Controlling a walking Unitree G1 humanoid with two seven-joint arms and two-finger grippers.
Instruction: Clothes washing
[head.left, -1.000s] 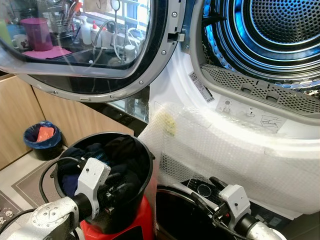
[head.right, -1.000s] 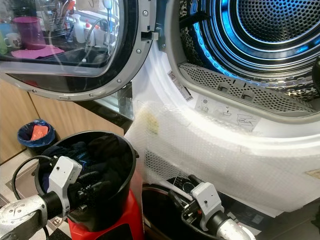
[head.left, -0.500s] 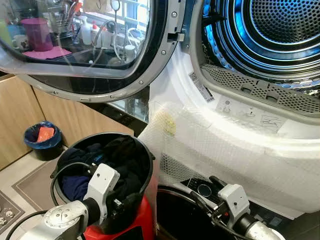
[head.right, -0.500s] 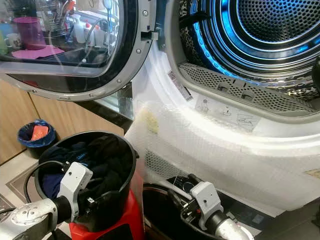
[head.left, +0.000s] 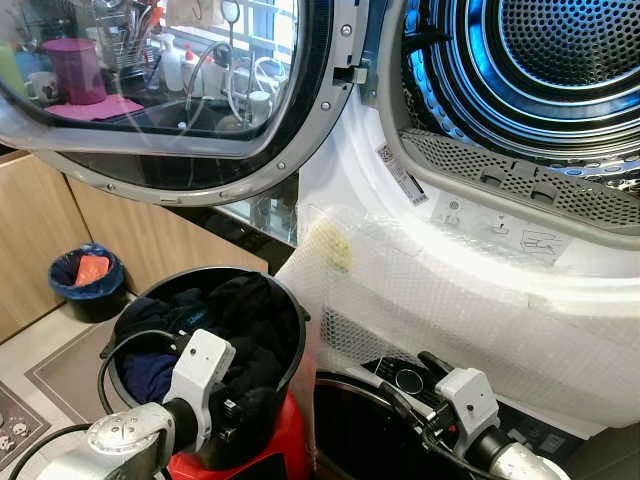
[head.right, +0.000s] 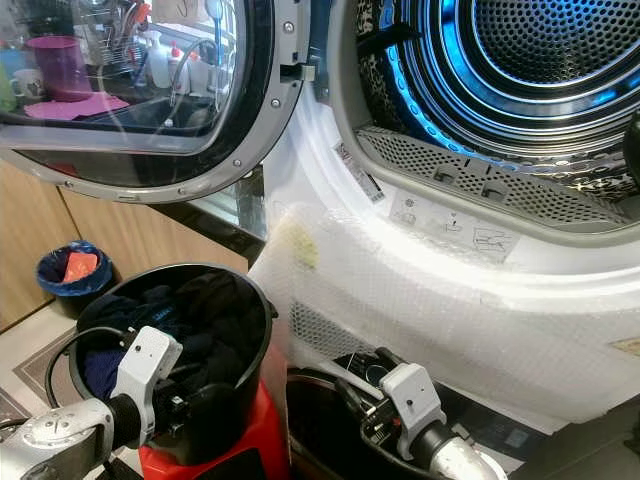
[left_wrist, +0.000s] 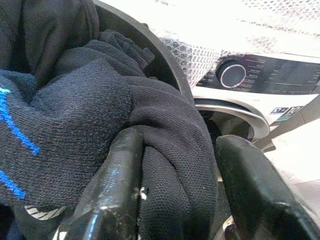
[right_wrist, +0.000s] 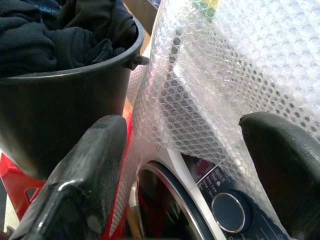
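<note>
A black bucket (head.left: 292, 305) stands on a red stool (head.left: 292, 440), packed with dark clothes (head.left: 235, 300). My left gripper (head.left: 240, 412) reaches into its near side. In the left wrist view its two fingers (left_wrist: 117, 185) stand apart on either side of a fold of black knitted garment (left_wrist: 170, 150), so it is not shut on that cloth. Above and to the right, the dryer drum (head.left: 560, 60) stands open, lit blue inside. My right gripper (head.left: 408, 385) hangs low before the lower machine, open and with nothing between its fingers (right_wrist: 95, 165).
The upper machine's round glass door (head.left: 180, 100) is swung open to the left, above the bucket. Bubble wrap (head.left: 450, 290) covers the white front between the two machines. A control knob (right_wrist: 227, 212) sits on the lower panel. A blue bin (head.left: 88, 275) stands by the wooden cabinet.
My left wrist has barely moved, its fingers still in the dark clothes. The right arm has stayed almost still.
</note>
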